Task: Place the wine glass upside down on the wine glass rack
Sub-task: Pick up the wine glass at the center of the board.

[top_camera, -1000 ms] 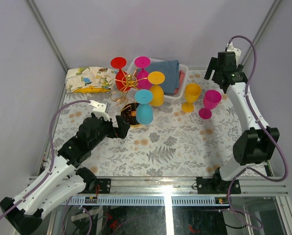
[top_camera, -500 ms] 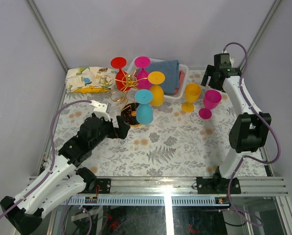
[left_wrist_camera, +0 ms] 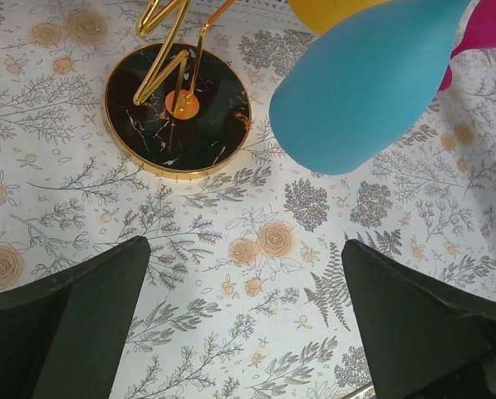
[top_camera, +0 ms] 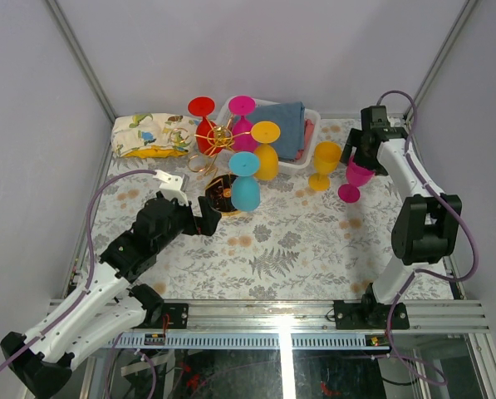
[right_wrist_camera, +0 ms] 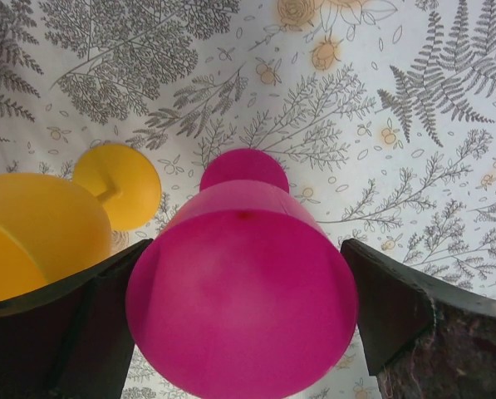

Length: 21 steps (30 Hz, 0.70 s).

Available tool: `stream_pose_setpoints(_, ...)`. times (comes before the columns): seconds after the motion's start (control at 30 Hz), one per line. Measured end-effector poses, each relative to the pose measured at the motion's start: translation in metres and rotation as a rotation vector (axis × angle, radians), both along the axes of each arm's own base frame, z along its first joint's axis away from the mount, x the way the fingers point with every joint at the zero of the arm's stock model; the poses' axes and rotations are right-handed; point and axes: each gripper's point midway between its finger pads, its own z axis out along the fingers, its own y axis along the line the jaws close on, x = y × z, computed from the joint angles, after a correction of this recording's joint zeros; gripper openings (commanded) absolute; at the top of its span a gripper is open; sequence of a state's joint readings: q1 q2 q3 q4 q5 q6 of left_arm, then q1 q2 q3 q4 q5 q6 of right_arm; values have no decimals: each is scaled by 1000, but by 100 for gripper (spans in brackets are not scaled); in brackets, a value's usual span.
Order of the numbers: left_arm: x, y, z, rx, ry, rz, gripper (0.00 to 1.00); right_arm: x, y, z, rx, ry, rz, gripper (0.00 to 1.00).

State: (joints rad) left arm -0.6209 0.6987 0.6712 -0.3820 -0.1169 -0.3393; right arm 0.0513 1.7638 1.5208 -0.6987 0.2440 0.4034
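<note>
Right wrist view has the right gripper (right_wrist_camera: 243, 332) spread wide, its fingers either side of the upright magenta wine glass (right_wrist_camera: 239, 283), which stands on the table ungripped; a yellow glass (right_wrist_camera: 31, 241) stands just beside, to its left. Well apart, further left, the wine glass rack (top_camera: 218, 137) already carries four inverted glasses. Gripping, turning over and hanging this one look still to be done

"What moved over that last second?"

"Only the right arm (top_camera: 414, 179). It swung in from the back right corner and dropped toward the table."

"And the gripper on it?"

"The right gripper (top_camera: 357, 156) came down over the pink wine glass (right_wrist_camera: 241, 307). It ended with its jaws spread on either side of the bowl, not closed on it."
</note>
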Motion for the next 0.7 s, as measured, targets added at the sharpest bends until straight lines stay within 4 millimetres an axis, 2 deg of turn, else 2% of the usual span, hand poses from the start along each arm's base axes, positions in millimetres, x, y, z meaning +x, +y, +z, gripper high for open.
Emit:
stream_pose_setpoints(0.2, 0, 0, -1, 3, 4, 0, 100, -14, 2, 0, 16, 4, 4, 99)
stream_pose_setpoints(0.57, 0, 0, -1, 3, 5, 0, 100, -21, 7, 0, 42, 4, 20, 99)
stream_pose_setpoints(0.7, 0, 0, -1, 3, 4, 0, 100, -21, 7, -1, 39, 5, 26, 90)
